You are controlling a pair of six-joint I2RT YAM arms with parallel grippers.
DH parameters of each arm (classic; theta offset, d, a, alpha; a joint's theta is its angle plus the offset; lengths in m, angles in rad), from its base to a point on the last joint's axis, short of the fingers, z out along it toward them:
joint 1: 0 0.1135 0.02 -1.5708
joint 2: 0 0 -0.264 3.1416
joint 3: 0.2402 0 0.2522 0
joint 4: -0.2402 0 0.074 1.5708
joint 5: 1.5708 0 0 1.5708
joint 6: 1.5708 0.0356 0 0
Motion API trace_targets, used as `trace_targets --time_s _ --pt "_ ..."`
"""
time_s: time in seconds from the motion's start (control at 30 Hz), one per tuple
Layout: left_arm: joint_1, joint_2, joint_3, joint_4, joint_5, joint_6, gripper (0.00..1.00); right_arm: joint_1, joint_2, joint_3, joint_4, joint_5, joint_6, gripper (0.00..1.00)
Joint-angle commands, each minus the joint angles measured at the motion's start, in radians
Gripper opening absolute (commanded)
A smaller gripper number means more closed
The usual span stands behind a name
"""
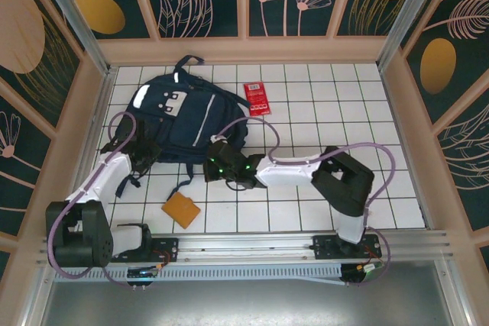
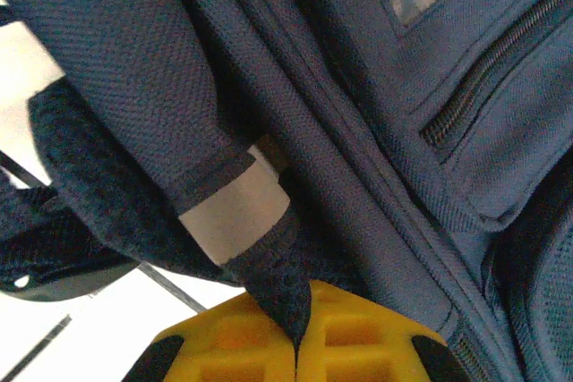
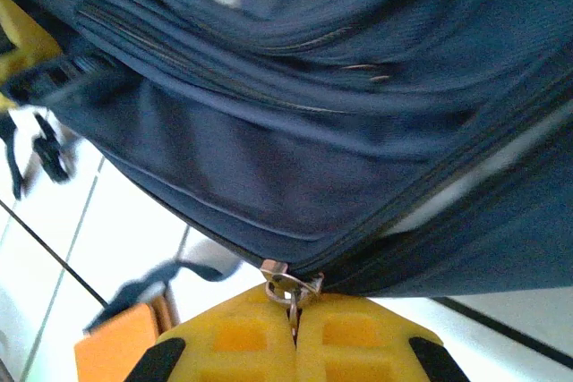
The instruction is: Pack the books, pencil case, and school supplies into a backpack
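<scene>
- Nearest, the pad [image 1: 181,209] lay at 7 o'clock from the right claw [image 3: 294,318].
- The right claw pinched the zipper pull [image 3: 286,285] shut; the left claw [image 2: 295,351] clamped backpack [image 1: 183,116] fabric.
- The backpack lay at 12 o'clock, its zipper running toward 2 in the right wrist view.
</scene>
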Motion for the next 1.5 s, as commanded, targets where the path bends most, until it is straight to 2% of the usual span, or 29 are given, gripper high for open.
trace_targets --time_s 0.0,0.13,0.27,0.3,0.33,0.37,0.4,0.43,0.53,0.57,0.73,0.9,0.97,1.07,1.13,1.17,1.2,1.23,1.37,1.47 --pt "0.013 0.010 0.072 0.073 -0.193 0.131 0.00 -0.028 -0.121 -0.076 -0.169 0.012 -0.062 0.00" --pt "0.014 0.072 0.125 0.086 -0.229 0.221 0.00 -0.058 -0.173 -0.110 -0.196 -0.040 -0.168 0.00" --pt "0.035 0.178 0.235 0.045 -0.254 0.263 0.00 -0.047 -0.139 -0.066 -0.166 -0.233 -0.289 0.00" --pt "0.035 0.199 0.275 0.022 -0.255 0.253 0.11 -0.040 -0.121 -0.046 -0.159 -0.249 -0.293 0.00" --pt "0.035 0.216 0.313 -0.002 -0.248 0.241 0.36 -0.031 -0.097 -0.021 -0.147 -0.267 -0.293 0.00" --pt "0.035 0.224 0.336 -0.015 -0.226 0.235 0.53 -0.023 -0.074 0.004 -0.127 -0.282 -0.287 0.00" --pt "0.035 0.223 0.347 -0.018 -0.192 0.232 0.61 -0.017 -0.052 0.022 -0.108 -0.293 -0.272 0.00" --pt "0.035 0.214 0.349 -0.023 -0.133 0.227 0.64 -0.011 -0.027 0.050 -0.080 -0.306 -0.253 0.00" --pt "0.033 0.146 0.281 -0.058 0.027 0.210 0.58 0.013 0.036 0.125 -0.009 -0.341 -0.197 0.00" --pt "0.025 0.108 0.225 -0.066 0.039 0.198 0.58 0.022 0.054 0.148 0.019 -0.360 -0.185 0.00" --pt "-0.002 -0.058 0.013 -0.108 0.066 0.123 0.60 0.046 0.138 0.217 0.096 -0.398 -0.165 0.00" --pt "-0.006 -0.121 -0.051 -0.151 0.029 0.077 0.64 0.051 0.186 0.264 0.112 -0.442 -0.155 0.00" --pt "-0.006 -0.130 -0.075 -0.132 0.011 0.042 0.64 0.052 0.202 0.280 0.105 -0.455 -0.153 0.00" --pt "-0.014 -0.112 -0.122 -0.060 0.057 -0.025 0.62 0.063 0.211 0.288 0.104 -0.444 -0.151 0.00" --pt "-0.022 -0.090 -0.148 -0.024 0.082 -0.044 0.54 0.063 0.208 0.287 0.103 -0.441 -0.139 0.00" --pt "-0.022 -0.083 -0.157 -0.011 0.081 -0.038 0.40 0.063 0.204 0.288 0.090 -0.435 -0.138 0.00" --pt "-0.022 -0.081 -0.160 0.002 0.077 -0.018 0.14 0.063 0.200 0.289 0.069 -0.425 -0.146 0.00" --pt "-0.022 -0.081 -0.156 0.021 0.078 0.030 0.00 0.064 0.190 0.291 0.034 -0.410 -0.158 0.00" --pt "-0.022 -0.076 -0.073 -0.021 -0.104 0.173 0.00 0.042 0.136 0.240 -0.125 -0.338 -0.236 0.00" --pt "-0.019 -0.068 -0.031 0.008 -0.123 0.302 0.00 0.000 0.083 0.167 -0.248 -0.286 -0.288 0.00"
